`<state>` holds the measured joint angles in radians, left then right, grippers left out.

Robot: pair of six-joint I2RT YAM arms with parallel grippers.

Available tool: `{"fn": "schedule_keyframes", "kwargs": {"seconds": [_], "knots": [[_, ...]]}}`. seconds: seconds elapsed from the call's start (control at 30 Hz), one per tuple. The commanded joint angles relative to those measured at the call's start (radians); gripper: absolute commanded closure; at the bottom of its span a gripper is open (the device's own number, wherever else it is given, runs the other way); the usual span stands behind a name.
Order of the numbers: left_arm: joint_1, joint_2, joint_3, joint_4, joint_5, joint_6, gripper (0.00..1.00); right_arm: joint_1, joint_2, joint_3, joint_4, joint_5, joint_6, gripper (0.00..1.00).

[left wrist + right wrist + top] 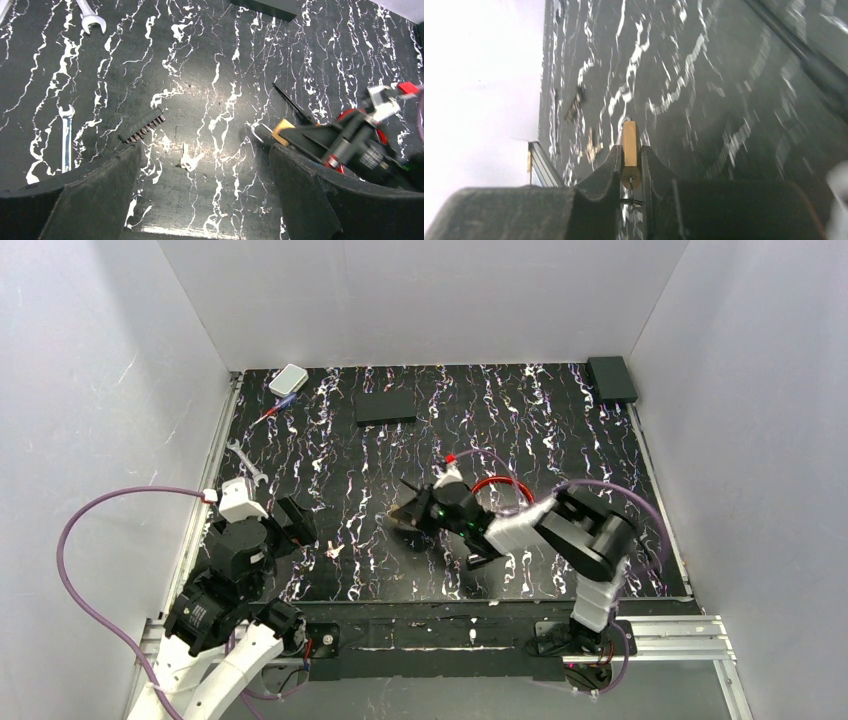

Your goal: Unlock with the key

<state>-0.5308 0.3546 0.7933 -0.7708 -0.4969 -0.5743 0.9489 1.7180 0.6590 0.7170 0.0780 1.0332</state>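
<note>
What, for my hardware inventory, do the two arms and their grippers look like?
Both the left arm and the right arm have black joint housings with white link sections. A purple cable loops off each, and the right arm reaches over a red cable lying on the table. The left gripper and right gripper have broad matte black fingers.

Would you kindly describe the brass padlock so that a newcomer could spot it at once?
Find the black, white-veined table and follow the right arm to its middle. The right hand is shut on the padlock there. It is the only small brass block, with a silver shackle, unlike the flat silver wrenches lying at the table's left.
</note>
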Motion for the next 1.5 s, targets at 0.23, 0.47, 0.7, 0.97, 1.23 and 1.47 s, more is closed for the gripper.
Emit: {"fn": "schedule_keyframes", "kwargs": {"seconds": [0.23,0.47,0.7,0.97,1.23,1.47], "knots": [[0.006,-0.004,-0.002,0.010,-0.037,0.054,0.02,-0.054,0.386,0.333,0.351,-0.183,0.134,0.94],[0.006,-0.008,-0.004,0.011,-0.038,0.056,0.02,-0.064,0.404,0.397,0.222,-0.162,0.103,0.31],[0.006,-0.006,-0.006,0.011,-0.039,0.057,0.02,-0.082,0.324,0.359,0.104,-0.136,0.039,0.09],[0.006,0.018,-0.008,0.013,-0.036,0.082,0.02,-0.085,0.087,0.296,-0.202,-0.020,-0.170,0.05],[0.006,0.092,-0.005,0.031,0.006,0.068,0.02,-0.048,-0.279,0.266,-0.853,0.387,-0.112,0.07],[0.006,0.102,-0.002,0.031,0.015,0.071,0.02,-0.047,-0.589,0.097,-1.266,0.572,0.307,0.02]]}}
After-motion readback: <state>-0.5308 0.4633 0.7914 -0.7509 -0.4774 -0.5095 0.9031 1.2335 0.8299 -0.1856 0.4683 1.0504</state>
